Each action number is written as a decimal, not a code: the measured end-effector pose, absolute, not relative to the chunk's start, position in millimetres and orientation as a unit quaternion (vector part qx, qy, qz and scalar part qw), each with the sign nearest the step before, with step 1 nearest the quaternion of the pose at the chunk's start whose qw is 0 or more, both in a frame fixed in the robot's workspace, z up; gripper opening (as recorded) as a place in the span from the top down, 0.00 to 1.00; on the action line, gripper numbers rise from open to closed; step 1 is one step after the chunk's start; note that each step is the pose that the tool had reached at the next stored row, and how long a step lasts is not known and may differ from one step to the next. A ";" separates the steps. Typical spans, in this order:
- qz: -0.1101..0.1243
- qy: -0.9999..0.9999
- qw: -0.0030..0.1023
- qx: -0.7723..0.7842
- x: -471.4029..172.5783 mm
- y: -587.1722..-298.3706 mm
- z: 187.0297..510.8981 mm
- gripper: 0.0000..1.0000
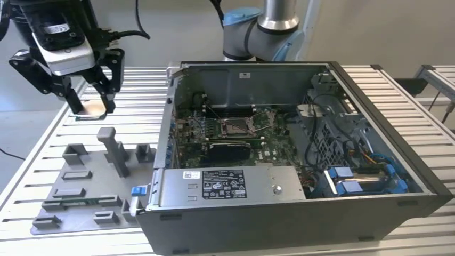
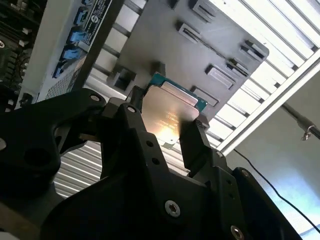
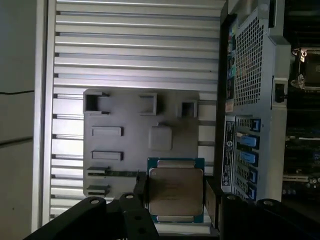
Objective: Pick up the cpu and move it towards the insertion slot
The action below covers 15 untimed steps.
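The cpu [image 1: 88, 108] is a flat square chip with a silvery top [image 3: 175, 189] and a thin blue-green rim. My gripper [image 1: 91, 111] is shut on it, one black finger on each side edge, in both wrist views. In the exterior view it hangs above the slatted table at the far left, higher than the grey fixture plate [image 1: 85, 198] and apart from it. The chip [image 2: 169, 114] lies level between the fingers [image 2: 194, 142]. The insertion slot [image 1: 235, 126] is a metal-framed socket on the motherboard inside the open computer case, to the exterior view's right of the gripper. Its frame [image 3: 306, 70] also shows in the first wrist view.
The open computer case [image 1: 299, 213] stands on the slatted aluminium table [image 1: 42, 144]; its left wall lies between gripper and socket. Grey plastic blocks and a tall post [image 1: 114, 152] stand on the fixture plate. The arm's base [image 1: 267, 26] rises behind the case.
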State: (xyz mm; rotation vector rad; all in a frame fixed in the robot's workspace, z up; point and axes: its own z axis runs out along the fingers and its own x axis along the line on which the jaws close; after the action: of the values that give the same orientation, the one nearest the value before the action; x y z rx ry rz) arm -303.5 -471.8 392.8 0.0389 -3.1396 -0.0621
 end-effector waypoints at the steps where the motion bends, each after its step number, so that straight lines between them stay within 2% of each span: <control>1: -0.020 -1.000 0.001 0.012 -298.9 -471.9 392.8 1.00; 15: -0.020 -1.000 0.001 0.012 -235.3 -471.8 392.8 1.00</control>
State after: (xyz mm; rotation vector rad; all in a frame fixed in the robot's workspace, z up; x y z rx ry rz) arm -235.3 -471.8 392.8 0.0387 -3.1390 -0.0622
